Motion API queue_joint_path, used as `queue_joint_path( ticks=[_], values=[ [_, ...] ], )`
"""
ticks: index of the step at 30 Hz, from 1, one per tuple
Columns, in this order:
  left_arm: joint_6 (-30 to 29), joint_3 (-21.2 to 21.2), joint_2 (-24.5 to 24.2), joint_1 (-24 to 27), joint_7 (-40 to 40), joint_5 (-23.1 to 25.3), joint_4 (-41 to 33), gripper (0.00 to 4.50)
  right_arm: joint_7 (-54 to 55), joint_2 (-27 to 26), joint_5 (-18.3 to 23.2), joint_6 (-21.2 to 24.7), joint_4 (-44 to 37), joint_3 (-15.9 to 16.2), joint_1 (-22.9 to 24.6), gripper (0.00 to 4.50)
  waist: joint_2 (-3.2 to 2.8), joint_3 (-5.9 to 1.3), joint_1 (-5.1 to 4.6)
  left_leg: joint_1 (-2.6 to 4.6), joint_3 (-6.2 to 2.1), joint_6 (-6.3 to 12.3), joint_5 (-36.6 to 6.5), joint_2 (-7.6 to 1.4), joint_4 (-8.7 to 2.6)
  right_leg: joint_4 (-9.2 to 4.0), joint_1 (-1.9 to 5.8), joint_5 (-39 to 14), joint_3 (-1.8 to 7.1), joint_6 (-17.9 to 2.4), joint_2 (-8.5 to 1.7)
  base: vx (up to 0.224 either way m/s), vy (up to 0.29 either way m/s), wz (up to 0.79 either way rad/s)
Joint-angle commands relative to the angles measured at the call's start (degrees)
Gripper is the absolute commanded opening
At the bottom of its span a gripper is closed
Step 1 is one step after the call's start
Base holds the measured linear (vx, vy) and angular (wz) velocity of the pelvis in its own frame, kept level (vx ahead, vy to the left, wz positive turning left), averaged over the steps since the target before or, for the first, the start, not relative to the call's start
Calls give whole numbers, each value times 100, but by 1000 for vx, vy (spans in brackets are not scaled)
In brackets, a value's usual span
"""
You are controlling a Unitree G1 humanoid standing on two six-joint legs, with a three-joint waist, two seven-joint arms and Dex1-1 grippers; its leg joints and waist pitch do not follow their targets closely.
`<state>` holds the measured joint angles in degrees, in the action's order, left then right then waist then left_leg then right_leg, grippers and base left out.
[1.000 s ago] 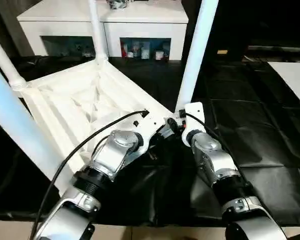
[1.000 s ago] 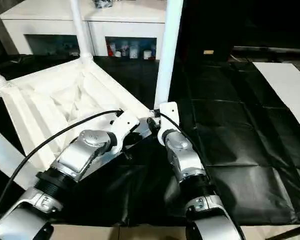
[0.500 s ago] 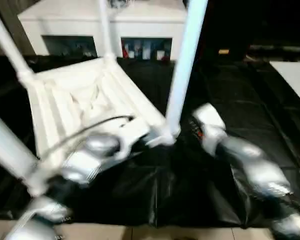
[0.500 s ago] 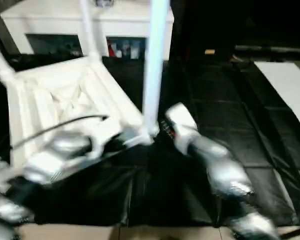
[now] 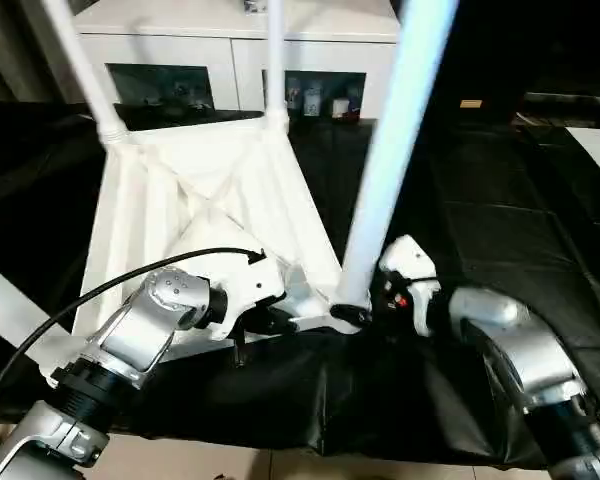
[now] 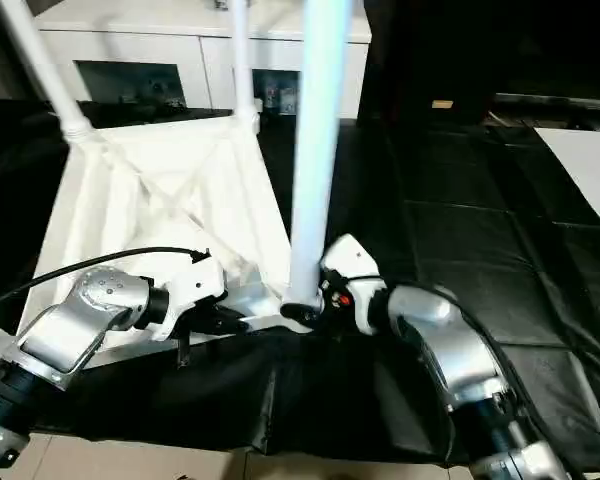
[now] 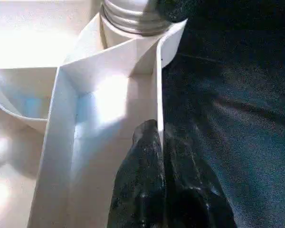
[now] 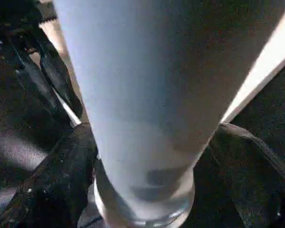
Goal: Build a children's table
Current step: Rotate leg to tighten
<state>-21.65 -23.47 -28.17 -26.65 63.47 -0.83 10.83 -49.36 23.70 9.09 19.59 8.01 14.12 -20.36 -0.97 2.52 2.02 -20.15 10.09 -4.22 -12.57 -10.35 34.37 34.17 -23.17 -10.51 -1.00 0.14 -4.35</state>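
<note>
The children's table [image 5: 200, 190] lies upside down on the black sheet [image 5: 500, 230], legs upright; left gripper [image 7: 157, 137] has its fingers pinched on the rim wall at the near corner; right gripper [image 8: 147, 156] has its jaws apart, straddling the nearest leg [image 5: 395, 150] at its base.

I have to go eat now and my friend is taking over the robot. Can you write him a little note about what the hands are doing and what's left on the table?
Left gripper: shut, pinching the thin rim of the upside-down table top near its front corner.
Right gripper: fingers wide around the base of the near leg; cannot tell whether they press on it.
Legs at the far corners stand upright in their sockets.
Left: check the near leg is tight, then turn the table onto its legs.
</note>
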Motion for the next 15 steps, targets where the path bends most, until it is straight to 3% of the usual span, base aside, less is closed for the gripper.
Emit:
queue_joint_path(
  ticks=[1, 4, 12, 15],
  values=[
    [19, -153, -8, 61, 223, -47, -140, 0, -69, 26, -11, -49, 89, 18, -58, 368, 28, -329, -30, 7, -21, 354, -581, -205, -411, -270, 304, -329, 161, -1573, -258, 0, 0, 0],
    [14, -144, -19, 67, 231, -45, -141, 0, -92, 19, 8, -39, 115, 10, -67, 360, 23, -334, -34, 3, -21, 388, -529, -206, -402, -261, 307, -250, 158, -1586, -255, 0, 0, 0],
    [32, -144, -40, 72, 230, -33, -108, 0, -303, 87, -31, -114, 193, 83, -51, 271, 24, -342, -28, 4, -20, 420, -481, -201, -392, -254, 315, -219, 154, -1607, -252, 0, 0, 0],
    [34, -146, -50, 73, 234, -27, -97, 0, -369, 90, -48, -119, 217, 100, -41, 262, 19, -347, -27, 8, -21, 438, -467, -201, -387, -246, 314, -144, 151, -1629, -250, 0, 0, 0]
  ],
)
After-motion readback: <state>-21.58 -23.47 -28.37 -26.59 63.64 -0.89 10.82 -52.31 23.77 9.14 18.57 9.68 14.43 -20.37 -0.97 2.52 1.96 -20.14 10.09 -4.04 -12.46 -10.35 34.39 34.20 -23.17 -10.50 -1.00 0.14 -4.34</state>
